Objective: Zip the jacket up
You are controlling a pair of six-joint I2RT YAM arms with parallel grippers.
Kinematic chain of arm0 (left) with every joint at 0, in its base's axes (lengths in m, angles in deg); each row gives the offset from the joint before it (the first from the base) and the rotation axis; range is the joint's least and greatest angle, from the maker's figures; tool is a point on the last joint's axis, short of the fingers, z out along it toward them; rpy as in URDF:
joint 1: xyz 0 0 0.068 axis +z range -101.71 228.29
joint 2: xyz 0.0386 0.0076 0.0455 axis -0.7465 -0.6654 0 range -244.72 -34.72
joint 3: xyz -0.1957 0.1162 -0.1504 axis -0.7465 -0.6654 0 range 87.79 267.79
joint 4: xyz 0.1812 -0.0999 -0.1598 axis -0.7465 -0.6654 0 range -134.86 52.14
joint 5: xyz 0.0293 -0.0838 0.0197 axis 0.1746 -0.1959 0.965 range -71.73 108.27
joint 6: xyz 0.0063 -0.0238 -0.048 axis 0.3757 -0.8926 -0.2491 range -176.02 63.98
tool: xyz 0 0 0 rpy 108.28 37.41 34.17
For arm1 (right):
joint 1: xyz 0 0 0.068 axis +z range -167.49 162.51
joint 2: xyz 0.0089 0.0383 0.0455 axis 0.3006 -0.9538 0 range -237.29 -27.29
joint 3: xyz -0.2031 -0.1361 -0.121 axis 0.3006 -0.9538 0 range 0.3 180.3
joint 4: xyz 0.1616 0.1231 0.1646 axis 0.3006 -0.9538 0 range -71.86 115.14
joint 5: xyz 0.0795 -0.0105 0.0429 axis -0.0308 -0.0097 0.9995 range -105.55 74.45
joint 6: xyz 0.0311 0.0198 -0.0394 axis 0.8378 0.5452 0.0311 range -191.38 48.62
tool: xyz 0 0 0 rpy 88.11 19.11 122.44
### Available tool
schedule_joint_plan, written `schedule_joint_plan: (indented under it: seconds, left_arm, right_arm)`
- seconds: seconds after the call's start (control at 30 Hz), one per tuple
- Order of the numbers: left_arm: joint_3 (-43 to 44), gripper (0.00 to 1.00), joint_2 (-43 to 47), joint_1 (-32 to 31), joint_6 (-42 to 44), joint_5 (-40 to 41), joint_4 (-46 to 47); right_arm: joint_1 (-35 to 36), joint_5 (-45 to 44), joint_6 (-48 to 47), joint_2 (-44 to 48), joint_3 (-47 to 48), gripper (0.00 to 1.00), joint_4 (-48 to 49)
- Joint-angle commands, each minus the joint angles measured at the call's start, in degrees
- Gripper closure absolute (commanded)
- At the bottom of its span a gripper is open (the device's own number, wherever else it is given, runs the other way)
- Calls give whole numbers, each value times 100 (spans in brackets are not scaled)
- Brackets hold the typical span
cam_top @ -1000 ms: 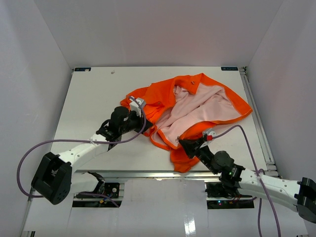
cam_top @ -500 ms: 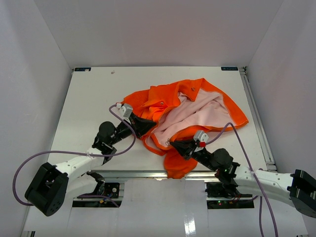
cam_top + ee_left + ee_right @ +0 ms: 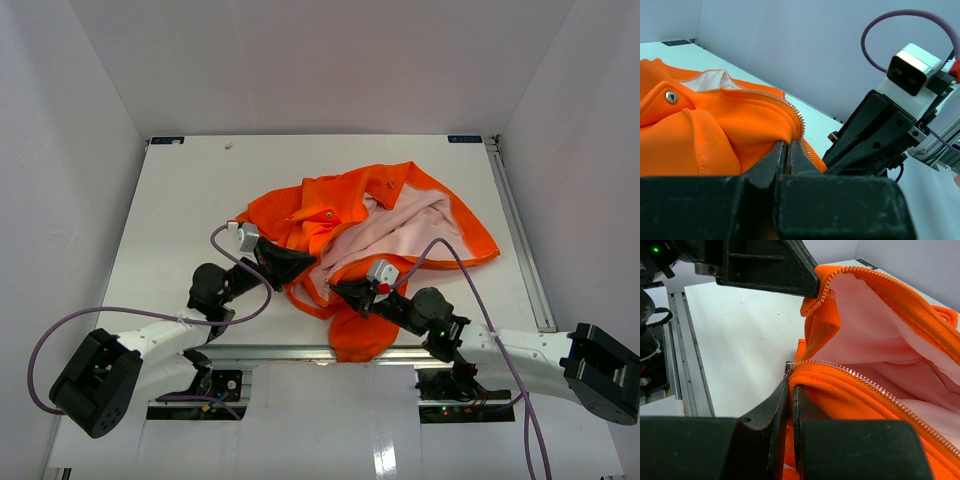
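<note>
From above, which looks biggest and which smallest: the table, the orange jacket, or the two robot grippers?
The table, then the jacket, then the left gripper and right gripper, which look about alike.

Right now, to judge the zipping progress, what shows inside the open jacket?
Inside the jacket, pale pink lining shows, edged by unjoined zipper teeth. Whatever lies under the fabric is covered.

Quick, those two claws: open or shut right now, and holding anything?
The left gripper is shut, pinching the jacket at one zipper edge.
The right gripper is shut, pinching the other zipper edge.
</note>
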Motion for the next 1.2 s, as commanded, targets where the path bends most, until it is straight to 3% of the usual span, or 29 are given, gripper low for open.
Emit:
schedule_joint_plan:
  seconds: [0.0,0.53,1.17]
  left_arm:
    - [-48,100,65,-106,92,-232,553]
    - [-296,100,135,-215,215,-169,972]
    - [-486,100,135,-255,282,-211,1428]
  right_arm:
    - [-83,214,-69,-222,457,92,369]
    - [-130,710,576,-646,676,92,927]
    - [-187,580,914,-431,476,92,1099]
